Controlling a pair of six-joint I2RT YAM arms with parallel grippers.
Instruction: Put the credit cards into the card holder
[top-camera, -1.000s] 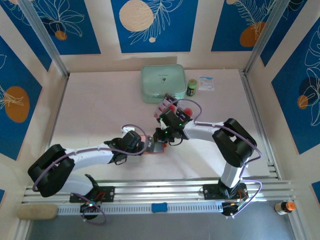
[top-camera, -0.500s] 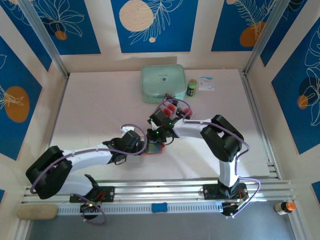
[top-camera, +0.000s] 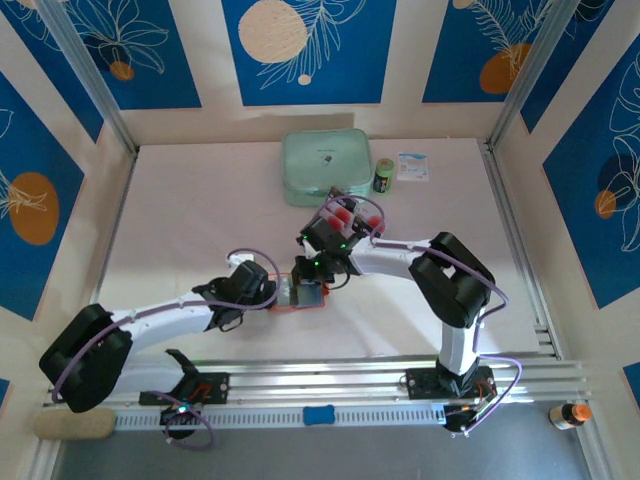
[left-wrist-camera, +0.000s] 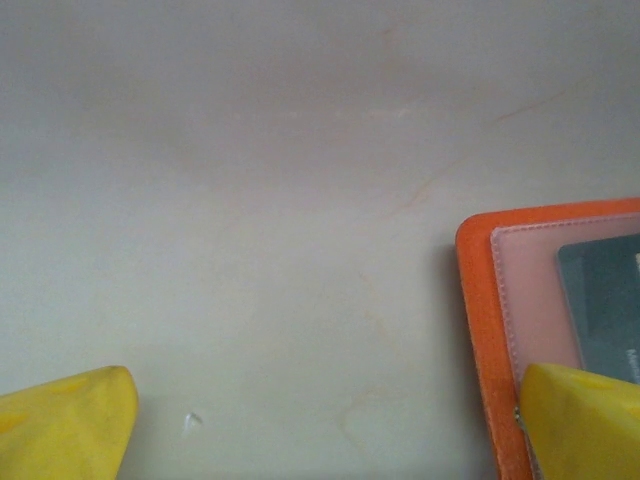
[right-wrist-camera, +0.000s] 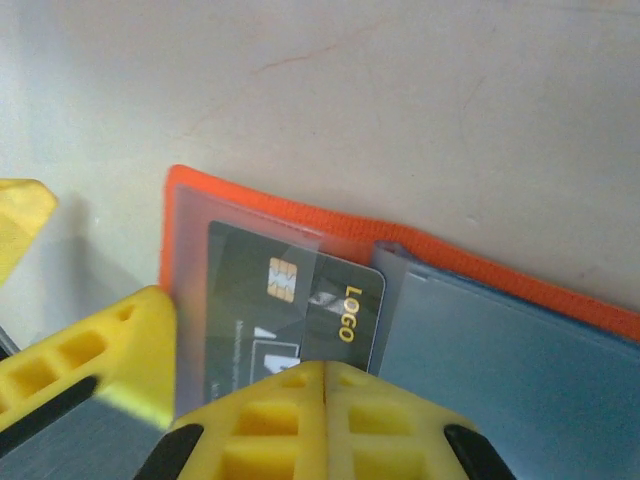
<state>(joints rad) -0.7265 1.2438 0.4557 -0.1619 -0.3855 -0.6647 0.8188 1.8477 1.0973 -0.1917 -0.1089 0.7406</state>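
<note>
The orange card holder (top-camera: 300, 296) lies open on the table, between the two grippers. A dark card (right-wrist-camera: 290, 300) with a gold chip and the word LOGO sits partly inside the holder's (right-wrist-camera: 480, 270) translucent left pocket. My right gripper (right-wrist-camera: 325, 375) is shut, and its joined tips press down on the card's near edge. My left gripper (left-wrist-camera: 325, 425) is open. Its right finger (left-wrist-camera: 585, 415) rests on the holder's (left-wrist-camera: 478, 300) edge and its left finger is on bare table. More credit cards (top-camera: 340, 212) with red circles stand behind the right wrist.
A mint-green case (top-camera: 322, 167), a small green bottle (top-camera: 384, 175) and a white packet (top-camera: 412, 166) sit at the back of the table. Blue-patterned walls and metal posts enclose the table on three sides.
My right gripper moved slightly left over the holder and then held there. My left arm drew back to the left, uncovering more of the holder.
</note>
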